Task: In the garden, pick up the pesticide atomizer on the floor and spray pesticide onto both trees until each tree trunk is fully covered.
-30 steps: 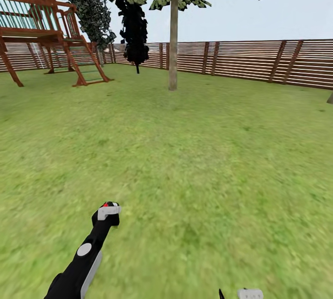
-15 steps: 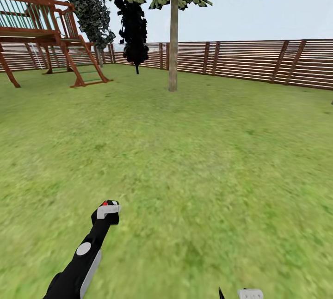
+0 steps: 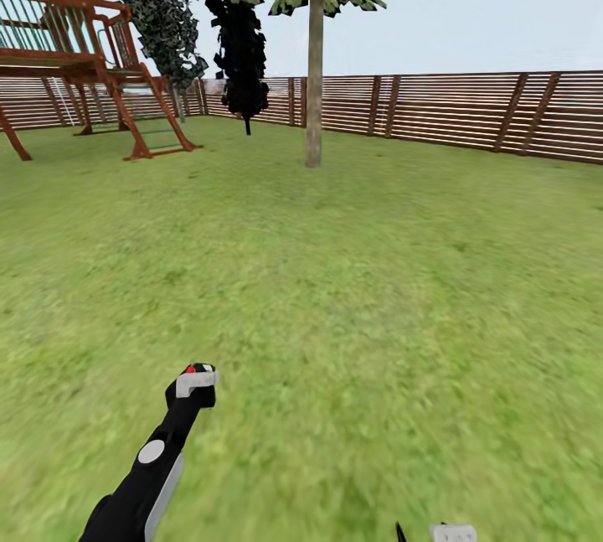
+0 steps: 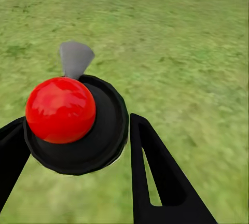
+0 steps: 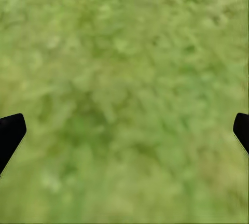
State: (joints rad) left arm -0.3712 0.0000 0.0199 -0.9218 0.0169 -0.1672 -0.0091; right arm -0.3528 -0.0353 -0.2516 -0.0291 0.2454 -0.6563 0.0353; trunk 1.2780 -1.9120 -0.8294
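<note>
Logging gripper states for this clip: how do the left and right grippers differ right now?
The left gripper is shut on the atomizer, whose red ball sits between its fingers; the right gripper is open, with just grass between its fingers. In the head view, the left gripper reaches forward over the lawn, while the right gripper sits at the bottom edge. Both have black fingers.

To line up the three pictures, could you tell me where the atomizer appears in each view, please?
Head view: the atomizer is a small red-and-dark spot at the tip of the left gripper, low and left of centre.
Left wrist view: the atomizer looms large, a red ball on a dark round body between the fingers.
Right wrist view: grass lies between two dark fingertips; no atomizer there.
Shared landmark: the grass.
</note>
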